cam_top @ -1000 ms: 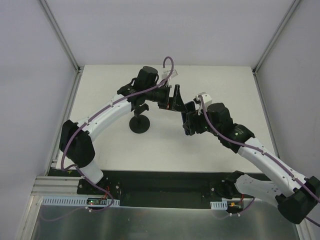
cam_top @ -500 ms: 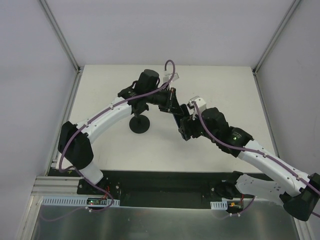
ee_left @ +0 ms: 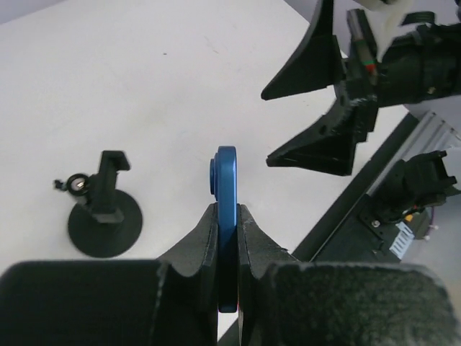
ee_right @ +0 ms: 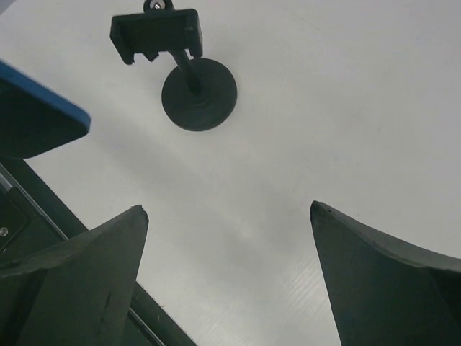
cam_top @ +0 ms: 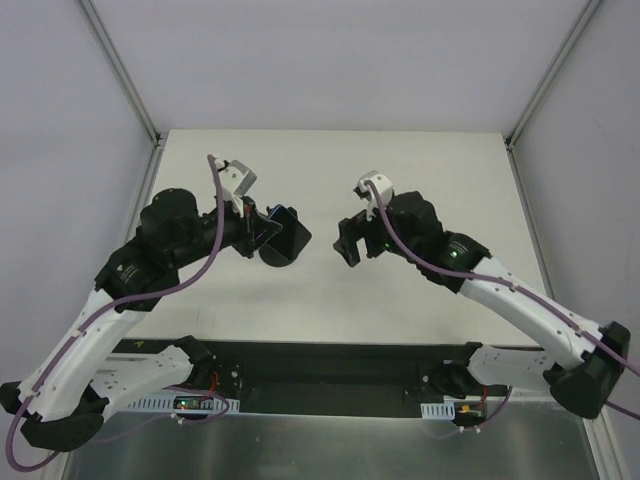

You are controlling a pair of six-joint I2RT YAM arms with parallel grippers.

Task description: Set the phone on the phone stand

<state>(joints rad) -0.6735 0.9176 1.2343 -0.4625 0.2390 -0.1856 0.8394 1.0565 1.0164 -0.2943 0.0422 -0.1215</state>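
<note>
The phone (ee_left: 227, 184) is seen edge-on as a thin blue-rimmed slab, clamped upright between my left gripper's (ee_left: 227, 209) fingers. From above, the phone (cam_top: 290, 233) hangs just over the phone stand (cam_top: 274, 260) and hides most of it. The phone stand (ee_left: 104, 213) has a round black base, a stem and a small clamp, and stands on the white table left of the held phone. My right gripper (ee_right: 227, 209) is open and holds nothing, off to the right of the stand (ee_right: 198, 90). A corner of the phone (ee_right: 39, 115) shows at its left.
The white table (cam_top: 420, 170) has grey walls on three sides. A black mounting strip (cam_top: 330, 365) and metal rail run along the near edge. My right gripper (ee_left: 328, 101) hovers close to the right of the held phone.
My left gripper shut on the phone and drew back to the left with it, over the stand. My right gripper let go, opened wide and moved slightly to the left.
</note>
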